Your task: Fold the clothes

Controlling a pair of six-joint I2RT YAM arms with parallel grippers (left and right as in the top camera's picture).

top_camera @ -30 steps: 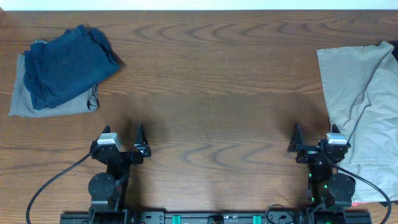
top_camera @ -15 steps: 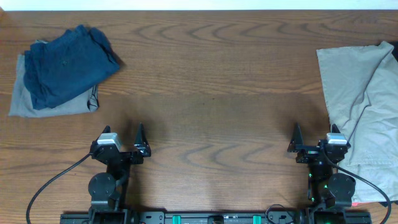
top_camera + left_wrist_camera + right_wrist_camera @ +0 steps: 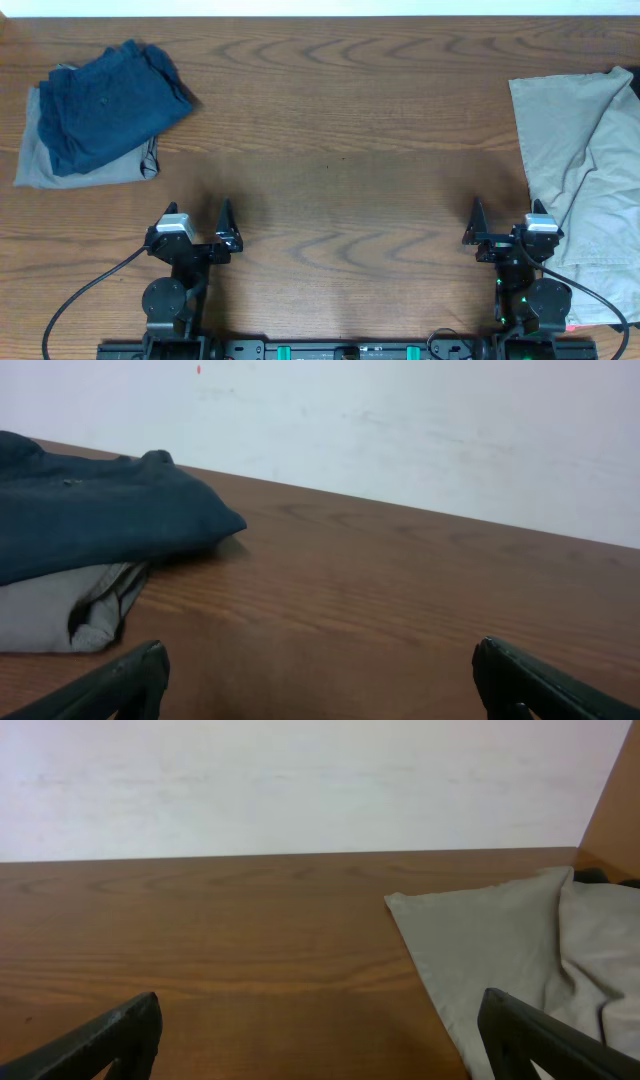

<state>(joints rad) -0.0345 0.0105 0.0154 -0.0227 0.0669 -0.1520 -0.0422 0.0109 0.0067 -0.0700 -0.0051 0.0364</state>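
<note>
Navy pair (image 3: 108,105) sits folded on top of the grey pair (image 3: 40,165) in the far-left corner, long axis slanting near-left to far-right. Khaki pair (image 3: 585,170) lies lengthwise near-to-far along the right edge. Wide stretch of wood surface (image 3: 340,130) between them. Left fingers (image 3: 130,680) and right fingers (image 3: 120,1035) are spread wide, holding nothing.

Table (image 3: 330,120): brown wood, wavy grain, spreading ahead of the left pincer (image 3: 320,675) and the right pincer (image 3: 320,1030).
Wall (image 3: 400,420): plain white, beyond the table's far edge; faint marks, perhaps scuffs.
Light: even, soft.
</note>
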